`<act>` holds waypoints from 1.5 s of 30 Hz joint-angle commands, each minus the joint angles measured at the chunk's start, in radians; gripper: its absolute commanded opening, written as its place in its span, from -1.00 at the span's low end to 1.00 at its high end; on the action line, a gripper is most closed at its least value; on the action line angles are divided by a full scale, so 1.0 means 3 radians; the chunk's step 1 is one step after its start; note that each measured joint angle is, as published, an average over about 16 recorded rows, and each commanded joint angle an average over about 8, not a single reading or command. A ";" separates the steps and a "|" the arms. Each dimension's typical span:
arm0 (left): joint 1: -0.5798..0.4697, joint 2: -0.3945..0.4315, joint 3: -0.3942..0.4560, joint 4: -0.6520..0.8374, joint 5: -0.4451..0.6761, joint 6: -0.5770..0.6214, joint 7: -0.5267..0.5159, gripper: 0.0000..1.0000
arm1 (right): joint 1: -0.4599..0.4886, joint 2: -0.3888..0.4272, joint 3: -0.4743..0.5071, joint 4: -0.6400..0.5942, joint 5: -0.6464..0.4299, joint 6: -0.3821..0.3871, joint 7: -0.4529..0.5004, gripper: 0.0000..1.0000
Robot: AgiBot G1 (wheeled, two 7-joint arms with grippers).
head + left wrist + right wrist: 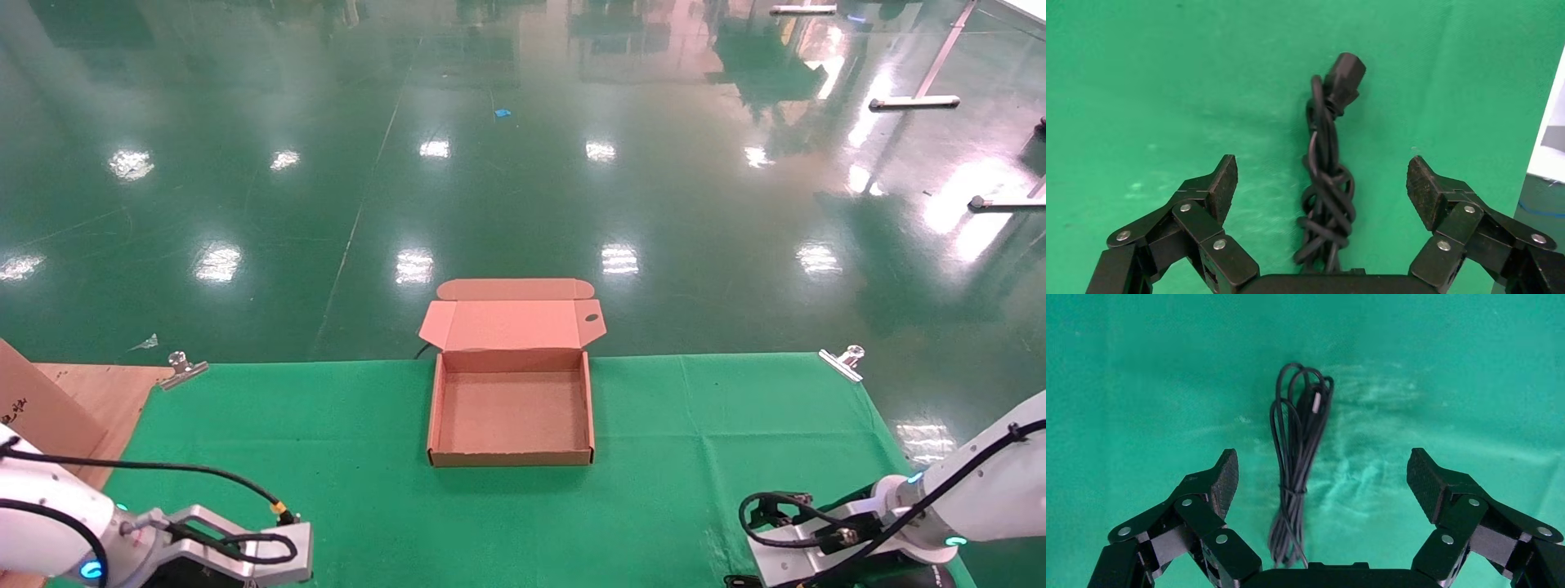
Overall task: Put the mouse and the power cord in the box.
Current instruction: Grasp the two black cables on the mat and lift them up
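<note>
While the green-draped worktop spreads wide before us, we see plenty of bare cloth on both sides of the box, which sits in the middle near the far edge. Its lid stands folded back beyond that edge, over the shiny green floor, and its tray is empty. Two metal clips pin the cloth at the far corners. On our far left the cloth stops short and bare wood shows, with a brown carton leaning in at that side.

Down at the near edge we have both arms low, one in each corner, well apart from the box. In the head view neither cable bundle shows; the wrists cover them.

Now the left claw: wide apart, holding nothing, touching nothing. Between its fingers lies the power cord, a thick black twisted bundle on the cloth, its chunky plug pointing away from the wrist. Clear cloth lies on each side of the bundle.

Over to the right claw: likewise spread wide and empty. Under it, between the pads, lies a thinner black cable, looped long and tied round its middle, nearer one pad than the other. We cannot make out the mouse itself in any view.
</note>
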 commanded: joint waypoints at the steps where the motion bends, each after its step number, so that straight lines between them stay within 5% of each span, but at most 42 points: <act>1: 0.0010 0.0055 0.0018 0.0123 0.0027 -0.0047 0.0051 1.00 | 0.0035 -0.0064 0.0002 -0.0209 0.0004 0.0069 -0.0120 1.00; 4: 0.0015 0.0084 0.0003 0.0287 -0.0001 -0.0076 0.0135 1.00 | 0.0074 -0.0123 0.0014 -0.0423 0.0021 0.0130 -0.0246 1.00; 6: 0.0014 0.0095 -0.0010 0.0391 -0.0021 -0.0092 0.0190 1.00 | 0.0093 -0.0153 0.0021 -0.0541 0.0034 0.0155 -0.0318 0.64; 12: -0.0016 0.0124 -0.0026 0.0637 -0.0047 -0.0124 0.0360 -0.48 | 0.0133 -0.0220 0.0030 -0.0797 0.0052 0.0184 -0.0484 -0.86; 13: -0.0021 0.0130 -0.0028 0.0670 -0.0050 -0.0129 0.0385 -0.73 | 0.0139 -0.0228 0.0030 -0.0828 0.0053 0.0186 -0.0504 -0.96; 14: -0.0026 0.0135 -0.0030 0.0701 -0.0053 -0.0133 0.0411 -0.98 | 0.0145 -0.0236 0.0031 -0.0856 0.0054 0.0187 -0.0524 -1.00; 15: -0.0030 0.0140 -0.0032 0.0732 -0.0056 -0.0139 0.0436 -1.00 | 0.0151 -0.0243 0.0032 -0.0884 0.0056 0.0188 -0.0542 -1.00; 45: -0.0106 0.0274 -0.0077 0.1286 -0.0128 -0.0172 0.0776 -1.00 | 0.0195 -0.0276 0.0092 -0.1207 0.0144 0.0234 -0.0740 -1.00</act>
